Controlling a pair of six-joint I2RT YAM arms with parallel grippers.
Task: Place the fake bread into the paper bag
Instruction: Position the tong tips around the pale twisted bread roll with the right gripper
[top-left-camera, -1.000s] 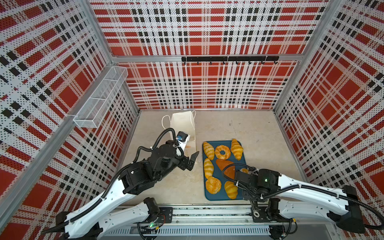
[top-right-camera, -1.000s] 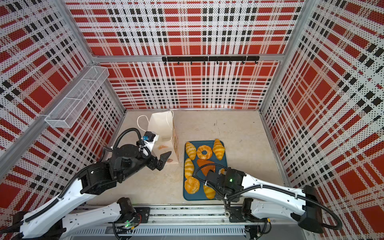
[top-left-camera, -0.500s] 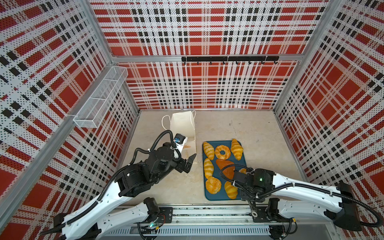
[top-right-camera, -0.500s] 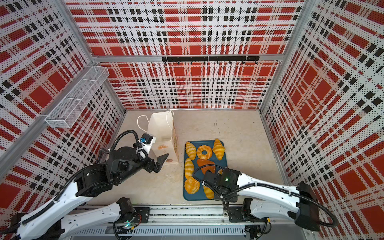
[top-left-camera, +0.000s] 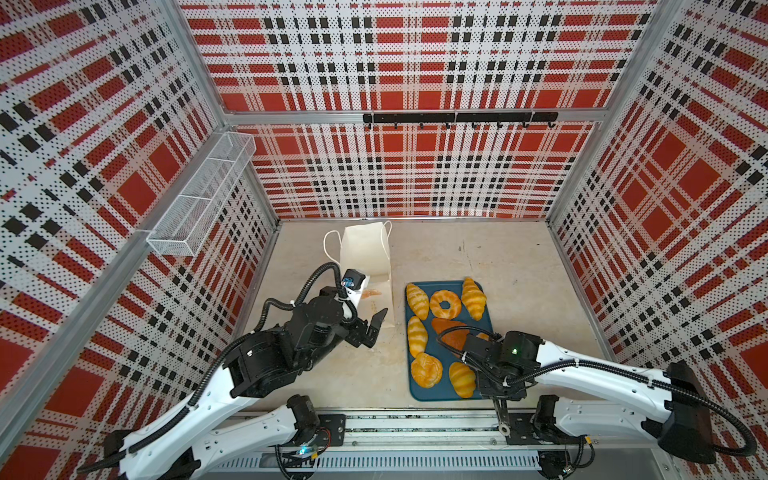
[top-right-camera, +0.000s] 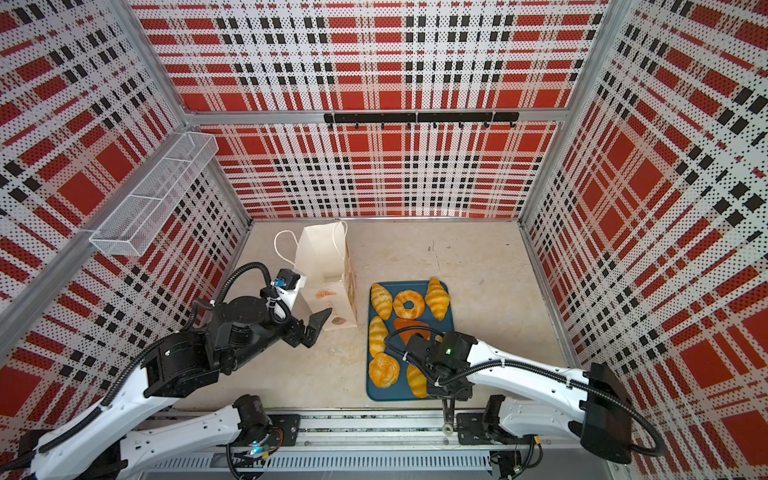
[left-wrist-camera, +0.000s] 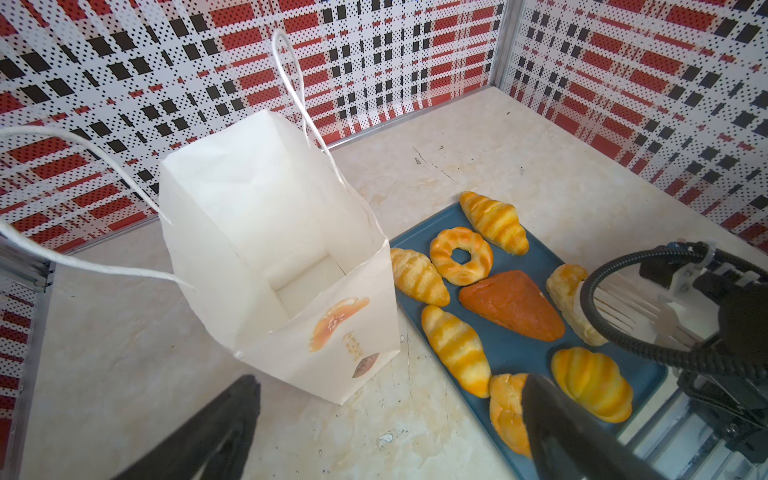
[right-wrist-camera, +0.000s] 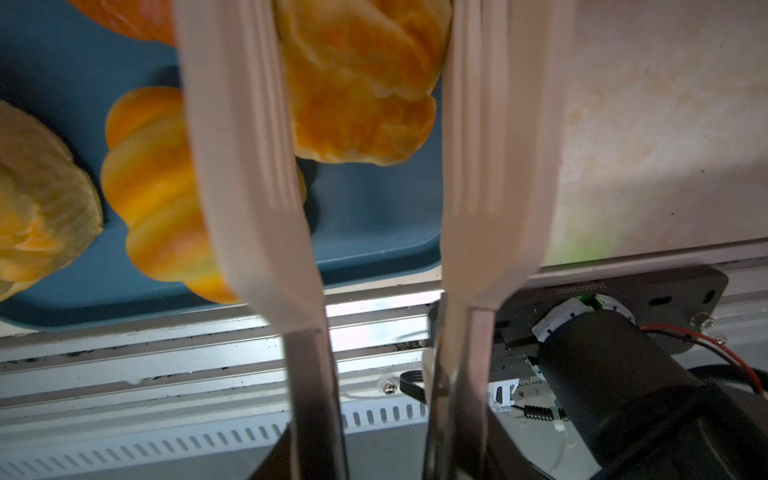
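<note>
- The left end effector (left-wrist-camera: 386, 436) is wide open. Its two black fingers (left-wrist-camera: 216, 432) are spread, with only bare desk (left-wrist-camera: 124, 332) between them.
- The paper bag (left-wrist-camera: 249, 216) stands upright on the desk just ahead of those fingertips, not touching them. Its mouth is open upward and its white bottom shows inside.
- The right end effector (right-wrist-camera: 365, 50) sits low over the tray (right-wrist-camera: 374, 232), near the corner closest to its own arm.
- Its white ribbed fingers (right-wrist-camera: 245, 145) stand on either side of one piece of the fake bread (right-wrist-camera: 357, 104), a pale flaky pastry, and their inner edges meet its sides.
- I cannot tell whether they are pressing the pastry or only flanking it.
- The other seven pieces lie on the same tray, spread from the right end effector toward the left one. They include striped croissants, a doughnut (top-left-camera: 445, 304), a brown loaf (top-left-camera: 451, 332) and a round bun (top-left-camera: 427, 370).
- The bun is the piece nearest the left end effector, partly hidden by one of its fingers in the left wrist view.
</note>
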